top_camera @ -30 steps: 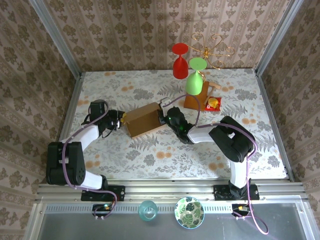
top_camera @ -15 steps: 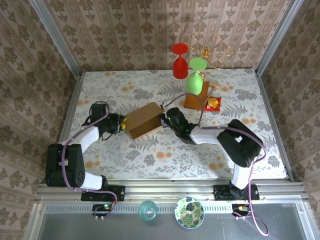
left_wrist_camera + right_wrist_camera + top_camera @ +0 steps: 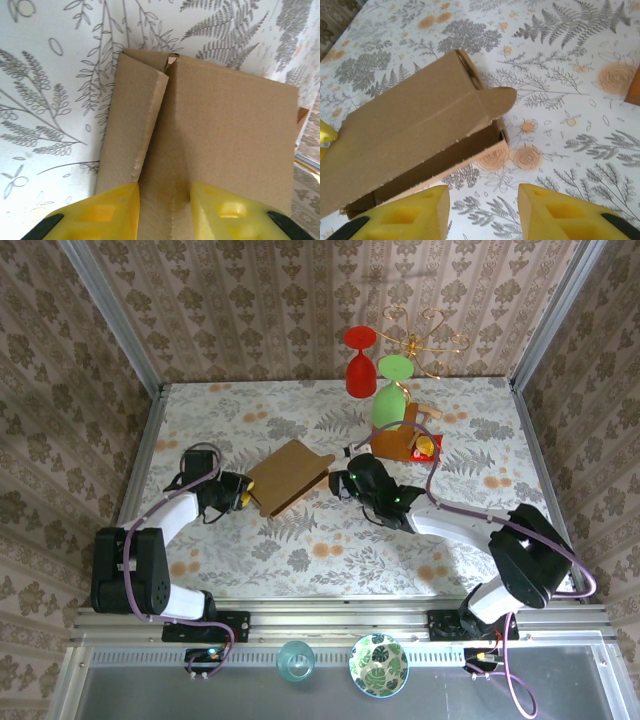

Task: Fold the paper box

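The paper box (image 3: pixel 288 475) is a tan cardboard mailer lying slantwise mid-table, its lid ajar with a rounded tab sticking out on the right. My left gripper (image 3: pixel 243 496) is at its left end. In the left wrist view the yellow fingers (image 3: pixel 115 210) are on both sides of a fold of the box (image 3: pixel 225 130), and that gripper (image 3: pixel 165 192) is opening. My right gripper (image 3: pixel 338 483) hangs just off the box's right end, apart from it. Its jaws (image 3: pixel 484 195) are open over bare tablecloth, the box (image 3: pixel 405 130) lying up and to the left.
A small wooden stand (image 3: pixel 393 440) is behind my right arm, next to a gold wire rack (image 3: pixel 425 340) hung with a red glass and a green glass. Metal posts and patterned walls enclose the table. A bowl (image 3: pixel 378 665) and a tumbler (image 3: pixel 295 661) sit below the rail.
My right gripper has opened and drawn back right, off the box's end. The lid has sprung up and the box now looks flatter and more skewed. My left gripper has stayed at its end.
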Tool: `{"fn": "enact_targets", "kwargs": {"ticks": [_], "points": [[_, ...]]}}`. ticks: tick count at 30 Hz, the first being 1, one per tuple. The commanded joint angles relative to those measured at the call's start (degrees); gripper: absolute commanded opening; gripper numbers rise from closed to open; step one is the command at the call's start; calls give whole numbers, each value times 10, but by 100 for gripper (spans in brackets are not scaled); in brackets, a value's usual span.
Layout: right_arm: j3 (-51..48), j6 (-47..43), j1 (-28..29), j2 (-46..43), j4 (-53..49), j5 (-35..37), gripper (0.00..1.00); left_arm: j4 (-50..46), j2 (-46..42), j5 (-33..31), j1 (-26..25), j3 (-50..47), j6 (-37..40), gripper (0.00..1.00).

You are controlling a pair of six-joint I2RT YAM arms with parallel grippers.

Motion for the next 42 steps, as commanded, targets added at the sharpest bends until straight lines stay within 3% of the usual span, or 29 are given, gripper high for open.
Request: {"fn": "enact_targets", "kwargs": {"ticks": [1,8,16,23,28,34,42], "points": [[35,62,0,-18,-81,-18,44,-43,1,-12,-4,13,41,34],[169,142,-33,56,-213,-95,48,-35,15,-18,-6,5,66,36],[283,141,-61,136,-277,-108,51,-107,46,-33,-11,51,160,40],[379,53,-91,235,-309,-166,53,-52,47,-21,-20,38,166,41],[458,-29,-105,301,-360,-198,62,-39,53,-22,-26,22,168,41],[521,-83,-121,359,-407,-247,66,8,58,-24,-25,0,167,36],[558,-116,-136,399,-443,-310,69,31,63,-16,-14,-15,198,19]]}}
